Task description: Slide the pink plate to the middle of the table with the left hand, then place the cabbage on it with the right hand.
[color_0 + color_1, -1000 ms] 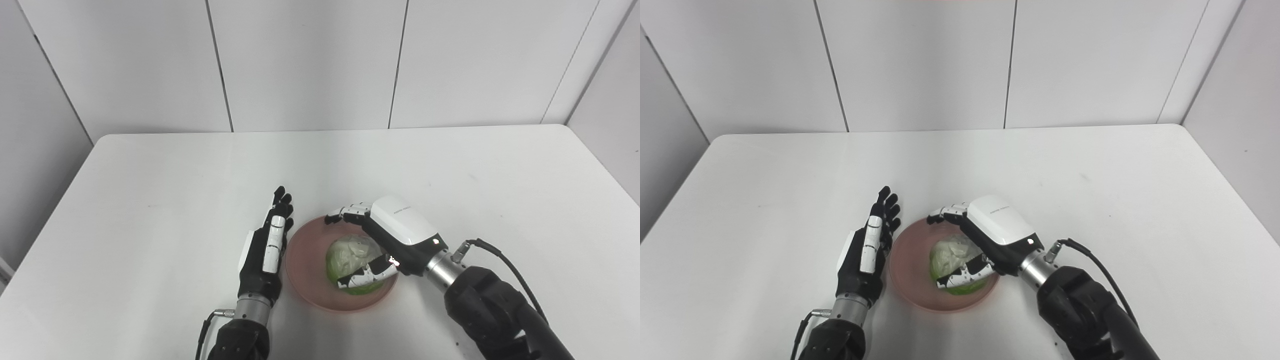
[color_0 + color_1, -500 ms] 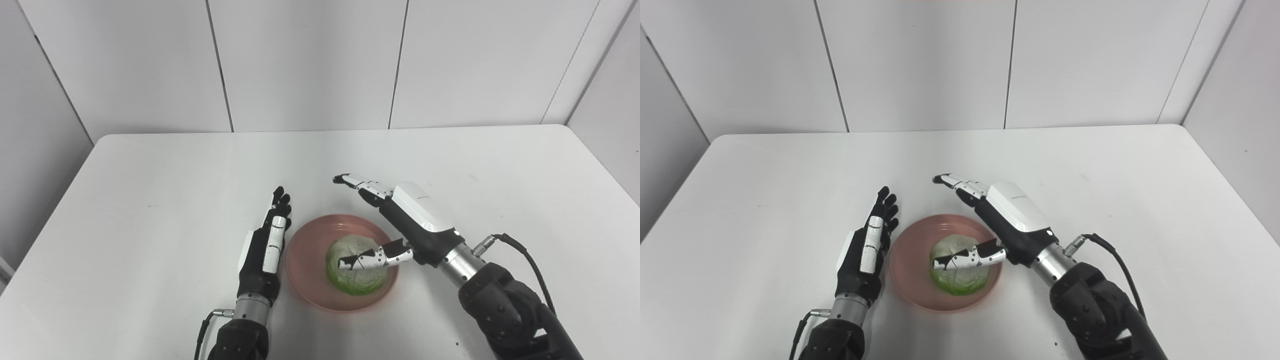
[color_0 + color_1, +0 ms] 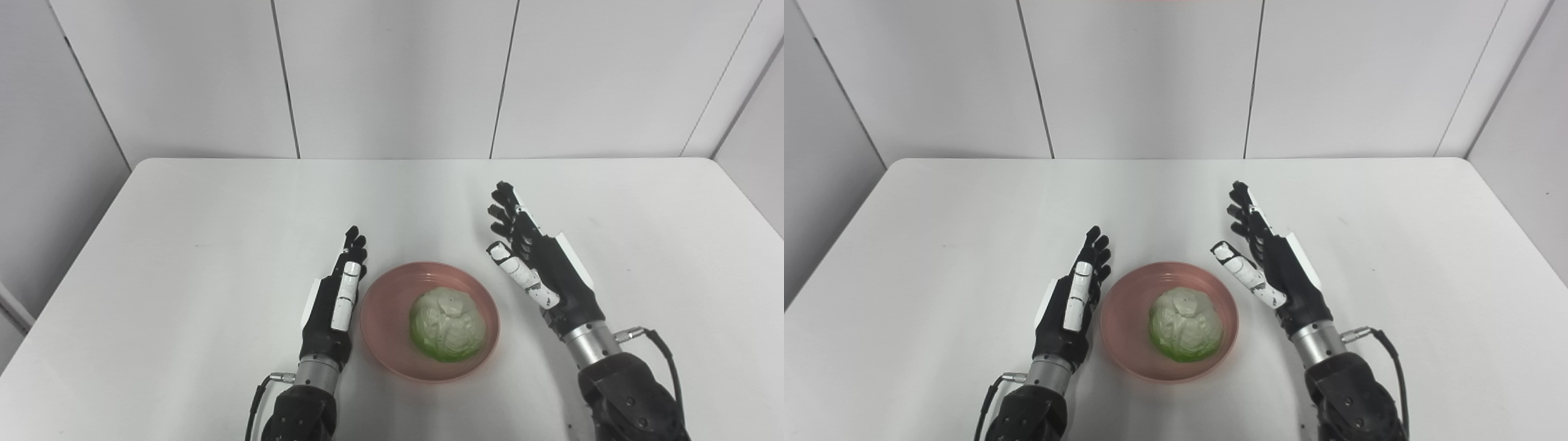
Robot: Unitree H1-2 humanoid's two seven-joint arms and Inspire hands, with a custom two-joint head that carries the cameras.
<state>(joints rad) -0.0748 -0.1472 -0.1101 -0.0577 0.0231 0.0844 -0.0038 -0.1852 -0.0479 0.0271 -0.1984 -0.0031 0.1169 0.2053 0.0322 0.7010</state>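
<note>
I note both forearms run off the bottom edge. The cabbage (image 3: 448, 324) hides the pink plate's (image 3: 384, 306) floor beneath it. I cannot see the left hand's (image 3: 331, 306) palm side, nor whether it touches the plate rim. The table's (image 3: 184, 245) near edge is cut off.

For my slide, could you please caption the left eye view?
Cabbage on pink plate, open hands either side.
</note>
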